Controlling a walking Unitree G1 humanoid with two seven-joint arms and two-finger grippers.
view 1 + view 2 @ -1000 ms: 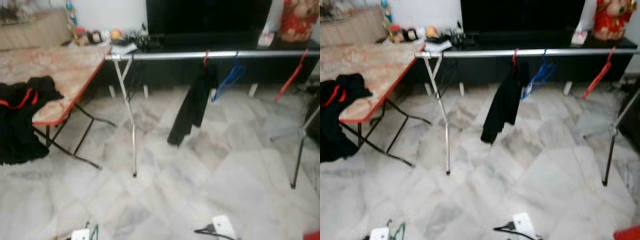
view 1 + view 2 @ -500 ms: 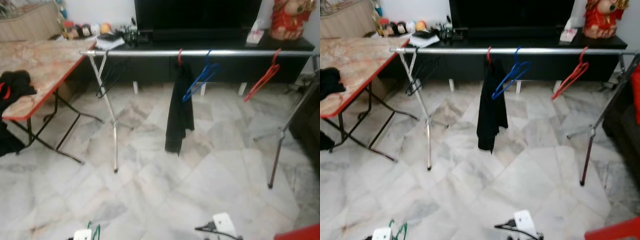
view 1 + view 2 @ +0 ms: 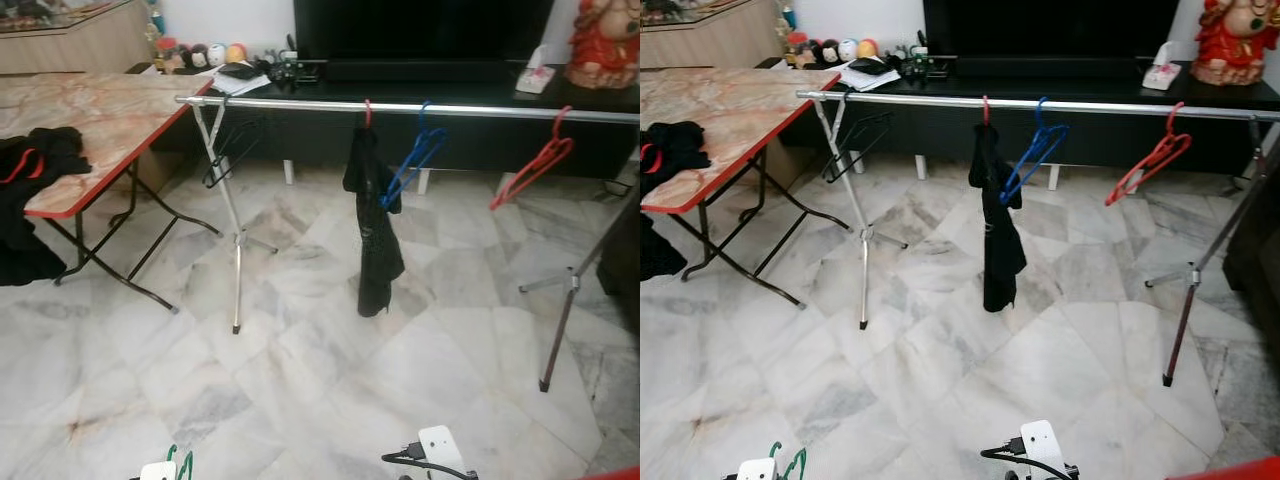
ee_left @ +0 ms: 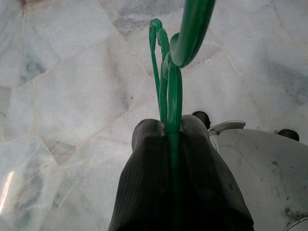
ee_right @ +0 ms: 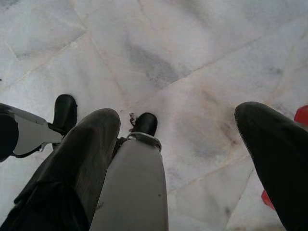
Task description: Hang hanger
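A green hanger (image 4: 169, 72) is clamped between the black fingers of my left gripper (image 4: 168, 129), which is shut on it low over the marble floor. Its hook (image 3: 182, 463) pokes up at the bottom left of the eye views. Ahead runs a silver clothes rail (image 3: 300, 103) on thin legs. On it hang a black hanger (image 3: 225, 150), a black garment (image 3: 375, 225) on a red hook, a blue hanger (image 3: 410, 160) and a red hanger (image 3: 530, 165). My right gripper (image 5: 178, 120) hangs open over the floor, holding nothing.
A folding table (image 3: 110, 120) with a red edge stands at the left, with a black and red garment (image 3: 30, 175) draped over it. Behind the rail are a dark TV cabinet (image 3: 480, 130) and a screen. The rack's legs (image 3: 236, 270) stand on the marble floor.
The camera has swung, so the whole scene shifts and sharpens; the rail sits more to the right than half a second ago. The black garment sways slightly. Both grippers keep their state.
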